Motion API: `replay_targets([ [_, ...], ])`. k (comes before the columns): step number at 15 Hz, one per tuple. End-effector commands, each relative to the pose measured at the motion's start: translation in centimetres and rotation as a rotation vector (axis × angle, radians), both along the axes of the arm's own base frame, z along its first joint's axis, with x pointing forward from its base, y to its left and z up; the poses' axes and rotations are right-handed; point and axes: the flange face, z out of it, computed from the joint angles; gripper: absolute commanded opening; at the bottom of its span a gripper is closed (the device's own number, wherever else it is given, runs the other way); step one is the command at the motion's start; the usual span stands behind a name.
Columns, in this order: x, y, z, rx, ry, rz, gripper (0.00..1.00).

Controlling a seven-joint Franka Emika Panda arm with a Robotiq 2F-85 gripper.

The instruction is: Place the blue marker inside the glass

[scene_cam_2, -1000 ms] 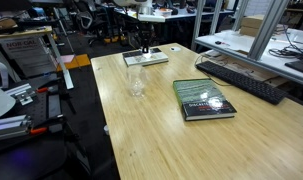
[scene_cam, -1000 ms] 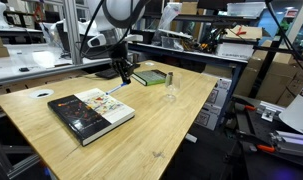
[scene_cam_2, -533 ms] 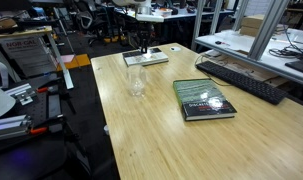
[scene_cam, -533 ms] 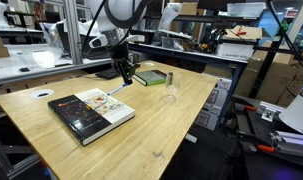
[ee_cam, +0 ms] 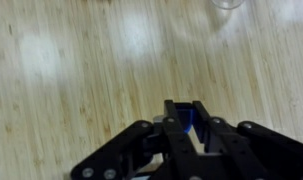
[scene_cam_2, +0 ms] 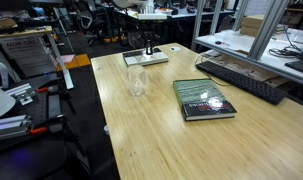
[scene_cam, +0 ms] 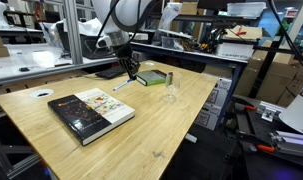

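Observation:
My gripper (ee_cam: 186,108) is shut on the blue marker (ee_cam: 190,123), a slim blue stick that shows between the two dark fingers in the wrist view. In both exterior views the gripper (scene_cam: 132,70) (scene_cam_2: 149,48) hangs above the bare wood between the two books. The marker is too small to make out in the second of them. The clear glass (scene_cam: 171,91) (scene_cam_2: 137,83) stands upright and empty on the wood, a short way from the gripper. Its base shows at the top edge of the wrist view (ee_cam: 228,3).
A dark book with a white page (scene_cam: 89,112) (scene_cam_2: 204,99) lies on the wooden table (scene_cam: 161,130). Racks, boxes and other benches stand around the table's edges.
The gripper has shifted a little towards the green book and the glass. The glass and the books have not moved.

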Motion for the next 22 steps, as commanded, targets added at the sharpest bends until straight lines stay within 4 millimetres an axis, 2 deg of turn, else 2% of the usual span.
replay_targets([
  [1, -1.7, -1.5, 1.9, -0.095, -0.028, -0.050, 0.05],
  [6, -5.0, -5.0, 4.4, -0.206, 0.020, -0.100, 0.05],
  [13, -10.9, -10.1, 9.9, -0.311, 0.053, -0.236, 0.05],
  [16, -13.1, -11.8, 10.3, -0.324, 0.078, -0.292, 0.05],
  [22, -17.1, -15.3, 8.7, -0.350, 0.135, -0.394, 0.05],
])
